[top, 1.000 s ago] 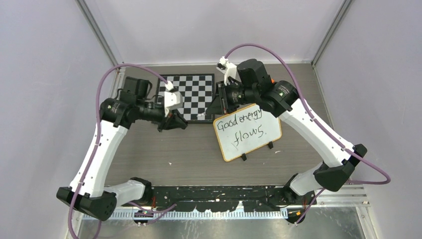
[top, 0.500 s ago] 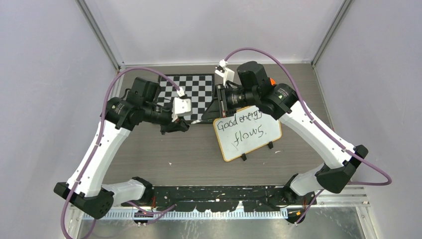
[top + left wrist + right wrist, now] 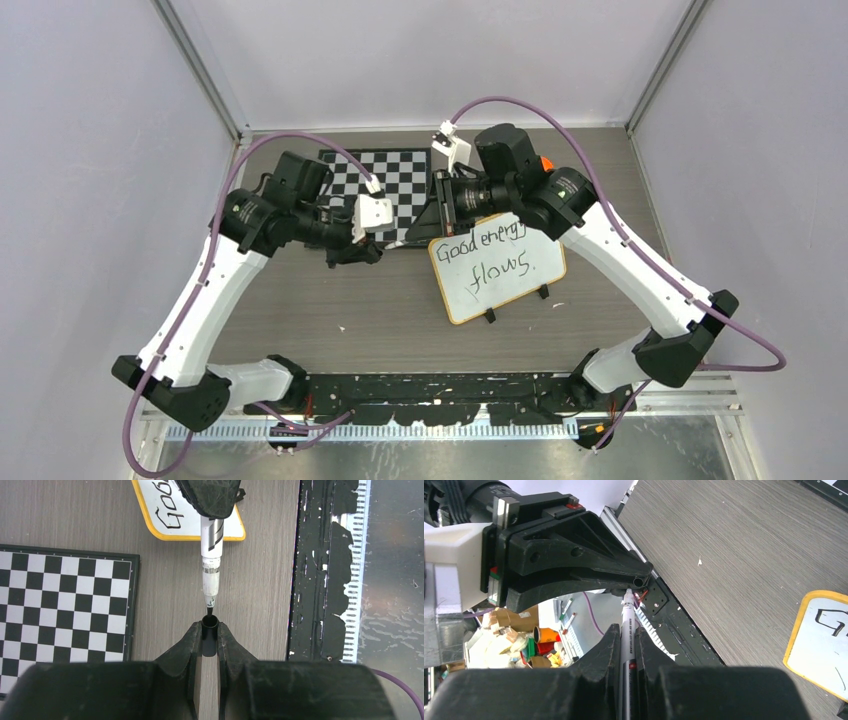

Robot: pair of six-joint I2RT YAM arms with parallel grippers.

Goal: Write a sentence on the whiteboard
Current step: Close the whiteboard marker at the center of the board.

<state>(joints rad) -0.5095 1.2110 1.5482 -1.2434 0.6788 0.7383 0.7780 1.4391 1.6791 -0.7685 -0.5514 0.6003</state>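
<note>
Whiteboard (image 3: 497, 265) sits nearest you, right of centre on the table (image 3: 400, 310), with "Good energy flows." on it, so the writing looks done. Just past it your right gripper (image 3: 626, 628) is clamped on the marker (image 3: 211, 575), tip bare. Your left gripper (image 3: 210, 630) pinches the black cap (image 3: 210, 639), its mouth right at the tip. Step in hand: recapping. Next move calls for holding both in line, then pushing straight until the cap seats. Chessboard (image 3: 385, 185) lies farthest back.
</note>
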